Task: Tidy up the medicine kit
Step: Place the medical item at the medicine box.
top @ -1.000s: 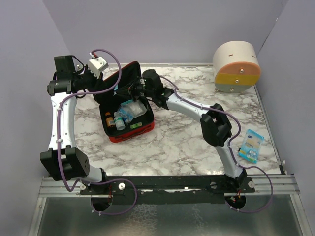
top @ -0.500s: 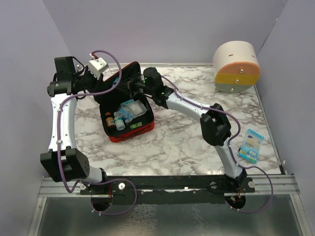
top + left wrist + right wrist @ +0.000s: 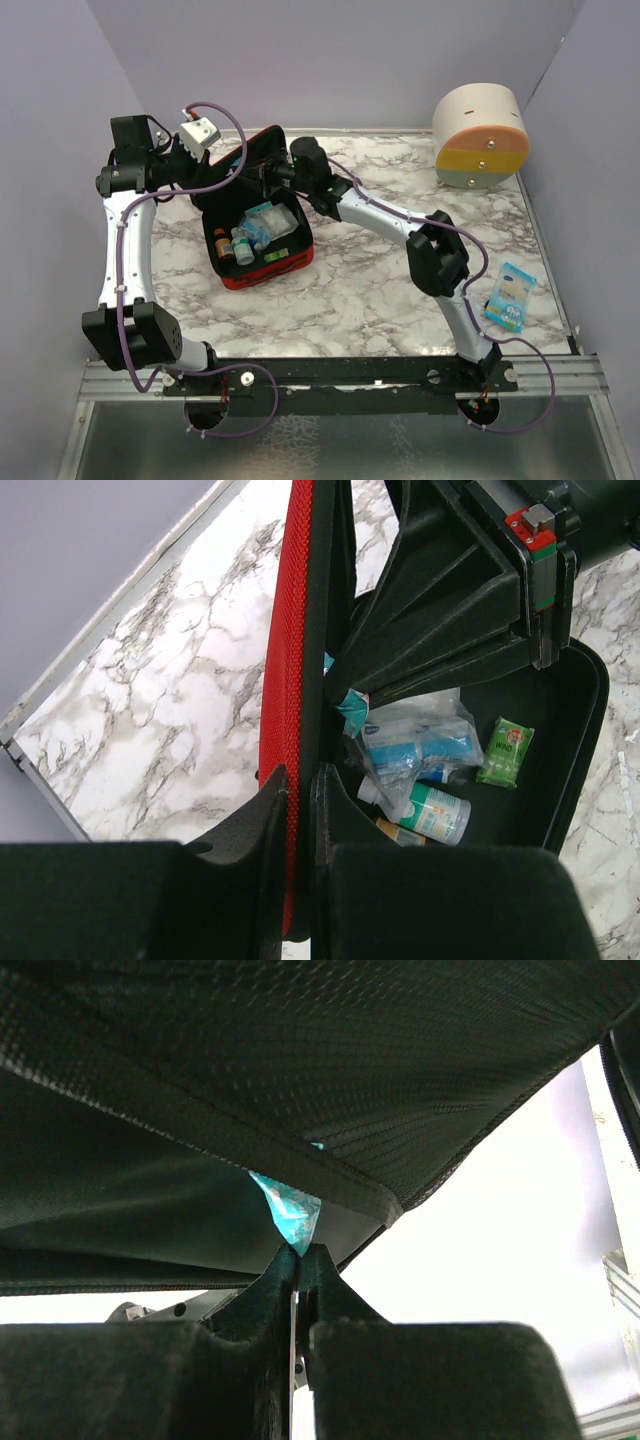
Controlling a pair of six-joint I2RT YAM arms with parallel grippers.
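The medicine kit (image 3: pixel 272 268) lies open toward the far-left corner, my left gripper (image 3: pixel 300 780) clamping its lid (image 3: pixel 290 660), my right gripper (image 3: pixel 299 1258) pinching a teal packet (image 3: pixel 288 1210).

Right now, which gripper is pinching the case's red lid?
The left gripper, shut on the red lid edge of the medicine kit; the right gripper pinches a teal packet instead.

A round cream-orange-grey container (image 3: pixel 481 135) and a blue packet (image 3: pixel 510 296) sit apart on the marble table (image 3: pixel 360 290).

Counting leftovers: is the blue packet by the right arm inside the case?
No, the blue packet lies on the table, outside the case.
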